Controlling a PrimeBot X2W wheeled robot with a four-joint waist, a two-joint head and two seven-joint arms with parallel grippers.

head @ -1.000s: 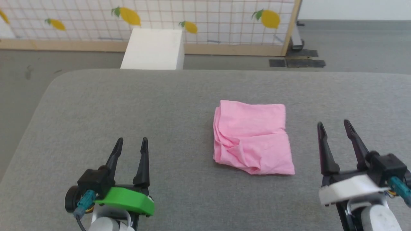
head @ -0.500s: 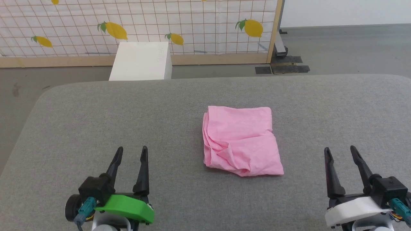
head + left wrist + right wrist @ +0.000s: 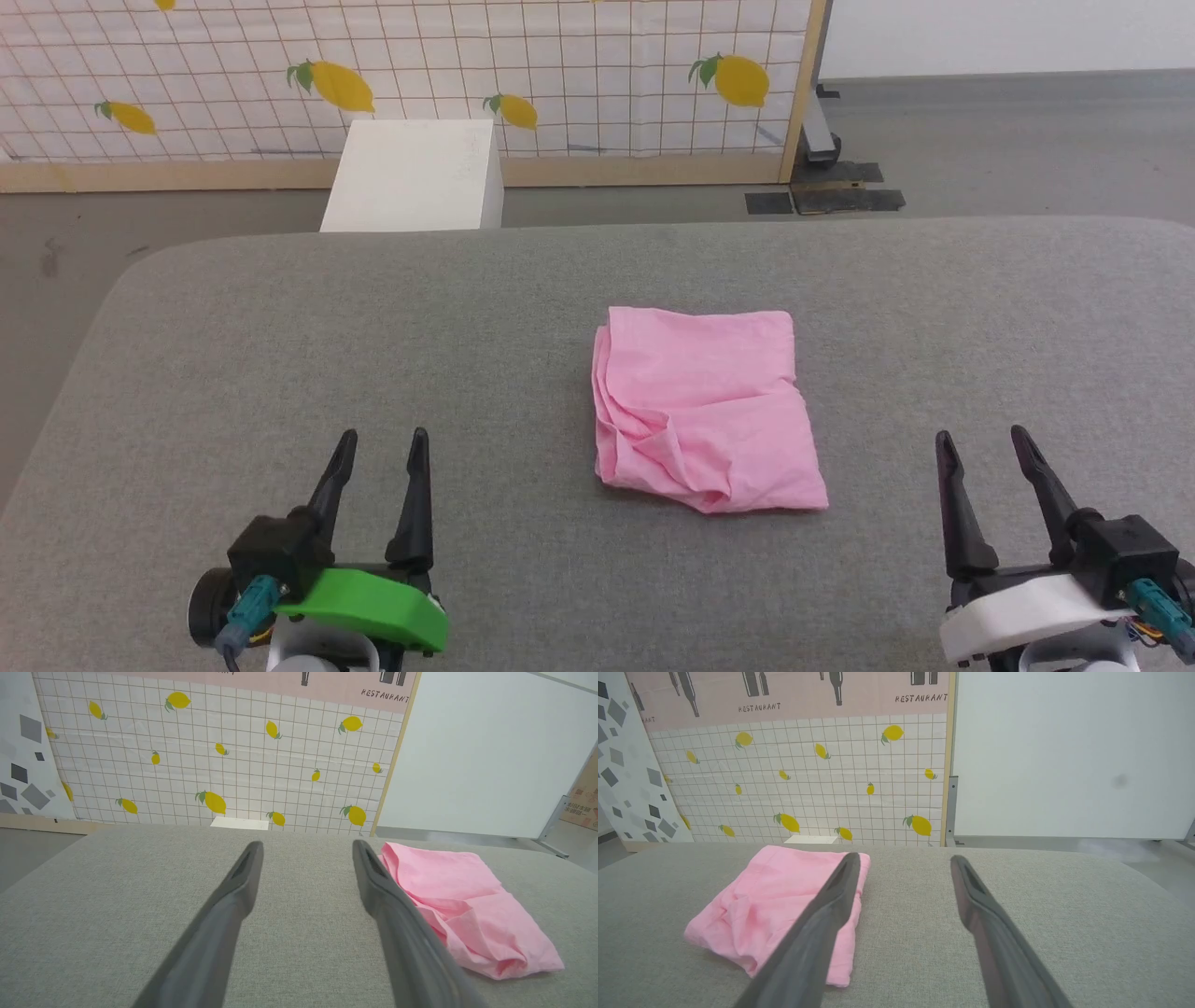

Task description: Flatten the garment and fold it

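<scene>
Grey woven cloth covers the counter [image 3: 280, 327], whose near part carries both grippers. The left gripper [image 3: 384, 435], with a green shell, hovers at the near left; its fingers [image 3: 233, 896] are spread wide with nothing between them. The right gripper [image 3: 981, 435], with a white shell, hovers at the near right, its fingers [image 3: 971, 891] likewise parted and empty. Between the two and a little farther out, closer to the right gripper but apart from both, the garment [image 3: 705, 411] lies folded into a roughly square pink packet, so no long axis is plain. Its straight far edge runs across the counter, its stacked fold edges face the robot's left, and its near edge slants down to a smooth corner on the right. Creases gather at the near left part. Bare counter surrounds it on every side, and nothing lies between it and either gripper. Beyond the counter's far edge a white box [image 3: 415, 173] stands on the grey floor [image 3: 980, 140], in front of a gridded screen printed with lemons [image 3: 560, 56]; dark patches [image 3: 826, 199] lie on the floor by the screen's wooden post.
</scene>
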